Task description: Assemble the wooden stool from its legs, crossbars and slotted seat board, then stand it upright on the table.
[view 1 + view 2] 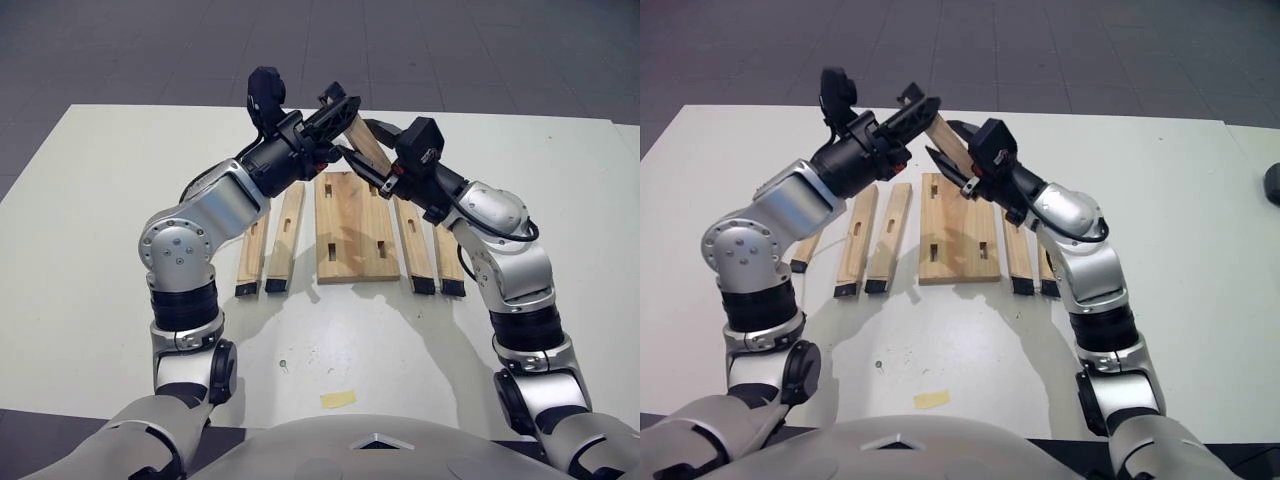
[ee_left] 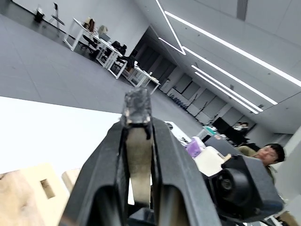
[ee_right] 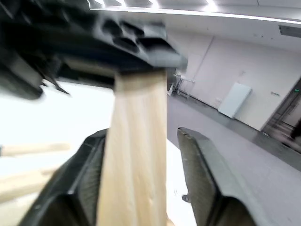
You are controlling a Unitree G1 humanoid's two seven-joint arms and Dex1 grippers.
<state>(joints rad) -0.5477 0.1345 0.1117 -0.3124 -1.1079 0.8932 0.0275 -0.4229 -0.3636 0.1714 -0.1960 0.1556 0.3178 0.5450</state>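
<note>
Both arms are raised above the white table (image 1: 100, 200), their grippers meeting over the far end of the slotted seat board (image 1: 350, 235). The left gripper (image 1: 340, 110) is clenched on the upper end of a wooden bar (image 3: 136, 155), which slopes down from it toward the right gripper (image 1: 362, 155). In the right wrist view the bar passes between that gripper's fingers (image 3: 202, 174); these stand apart, with a narrow gap showing on one side of the bar, so the gripper is released around the bar, not clamped. The seat board lies flat directly beneath the two grippers, its slots facing up. Two legs (image 1: 252, 250) with dark end caps lie side by side under the left forearm, just beside the board; two further legs (image 1: 415, 250) lie under the right forearm on the board's other side. A thin stick (image 1: 805, 248) lies outboard of the left pair, below the left elbow. A small yellow scrap (image 1: 338, 399) lies well behind both grippers, near the robot's edge of the table.
</note>
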